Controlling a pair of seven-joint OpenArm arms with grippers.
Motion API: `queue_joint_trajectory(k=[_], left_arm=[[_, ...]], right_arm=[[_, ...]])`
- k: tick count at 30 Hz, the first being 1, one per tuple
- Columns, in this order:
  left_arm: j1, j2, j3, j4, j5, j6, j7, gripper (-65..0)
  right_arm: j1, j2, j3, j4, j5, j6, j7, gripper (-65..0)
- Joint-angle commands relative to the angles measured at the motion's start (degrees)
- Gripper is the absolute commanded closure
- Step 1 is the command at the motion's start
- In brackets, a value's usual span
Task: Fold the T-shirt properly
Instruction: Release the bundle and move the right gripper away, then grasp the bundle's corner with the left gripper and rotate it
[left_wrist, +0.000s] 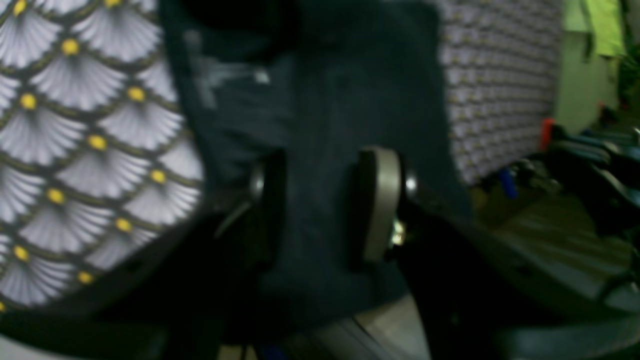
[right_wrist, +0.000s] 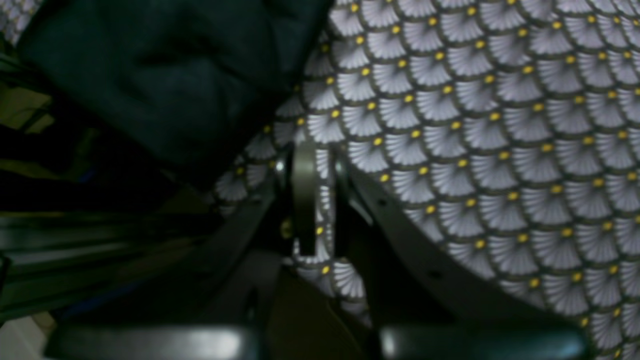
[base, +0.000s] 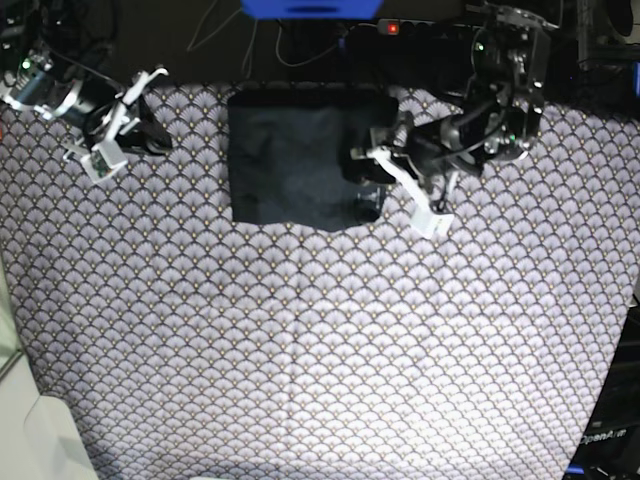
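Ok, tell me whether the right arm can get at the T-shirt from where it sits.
Probably yes: the right gripper hangs beside the T-shirt, apart from it, with only bare patterned cloth between them.

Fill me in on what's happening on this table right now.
A two-armed robot is folding a dark T-shirt, which lies as a compact rectangle near the far edge of the patterned tablecloth. The left tool sits at the shirt's edge, its jaws apart over the dark cloth. The right tool is shut, off to the side, clear of the shirt.
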Motion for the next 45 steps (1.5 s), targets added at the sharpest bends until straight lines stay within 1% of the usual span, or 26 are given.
queue_joint_trajectory(k=[1, 4, 7, 10, 14, 20, 23, 26, 30, 32, 36, 40, 43, 45], left_arm=[[-0.62, 0.11, -0.18, -0.01, 0.28, -0.50, -0.68, -23.8], [-0.44, 0.29, -0.18, -1.42, 2.39, -0.50, -0.68, -23.8], [-0.26, 0.29, -0.10, -0.71, 2.48, -0.50, -0.07, -23.8], [0.97, 0.29, -0.01, -0.54, 2.92, -0.50, -0.59, -23.8], [0.88, 0.38, -0.10, -3.09, 3.01, -0.50, -0.77, -23.8], [-1.85, 1.17, 0.52, -12.49, 3.01, -0.94, -6.92, -23.8], [-4.04, 1.61, 3.16, -16.01, 3.01, -0.94, -10.27, -23.8], [-7.21, 2.05, 6.50, -19.26, 2.92, -0.85, -12.29, -23.8], [-12.48, 5.13, 10.45, -25.33, 3.01, -0.77, -14.22, -23.8], [-15.21, 6.97, 11.95, -29.72, 3.01, -0.85, -15.36, -23.8], [-21.01, 9.87, 15.55, -36.76, 3.01, -0.85, -18.88, -23.8], [-24.70, 11.81, 16.26, -39.48, 2.92, -0.85, -19.85, -23.8], [-27.69, 12.16, 16.17, -39.74, 2.92, -0.68, -21.25, -23.8], [-29.45, 12.07, 16.08, -39.39, 2.57, -0.59, -20.90, -23.8]], right_arm=[[0.11, 0.07, 0.35, 0.63, 0.91, 0.34, 1.19, -2.8], [0.02, -0.28, 0.35, 0.63, 0.91, 0.34, 1.19, -2.8], [0.20, -0.19, 0.35, 0.54, 0.82, 0.34, 1.19, -2.8], [0.28, -0.10, 0.35, 0.54, 0.82, 0.34, 1.19, -2.8], [0.28, -0.19, 0.35, 0.54, 0.82, 0.34, 1.11, -2.8], [-0.07, -0.02, 0.35, 0.54, 0.82, 0.34, 1.02, -2.8], [-0.15, 0.07, 0.44, 0.54, 0.65, 0.34, 0.93, -2.8], [-0.07, -0.54, 0.44, 0.54, -2.34, 0.34, 0.93, -2.8], [0.28, -3.71, 0.35, 0.54, -8.50, 0.34, 0.75, -2.8], [0.28, -4.85, 0.35, 0.54, -10.43, 0.34, 0.84, -2.8], [0.28, -5.64, 0.44, 0.54, -12.80, 0.34, 0.75, -2.8], [0.28, -6.08, 0.53, 0.54, -15.18, 0.34, 1.02, -2.8], [0.20, -6.61, 0.71, 0.54, -15.79, 0.34, 1.02, -2.8], [0.20, -6.70, 0.71, 0.54, -15.79, 0.34, 1.02, -2.8]])
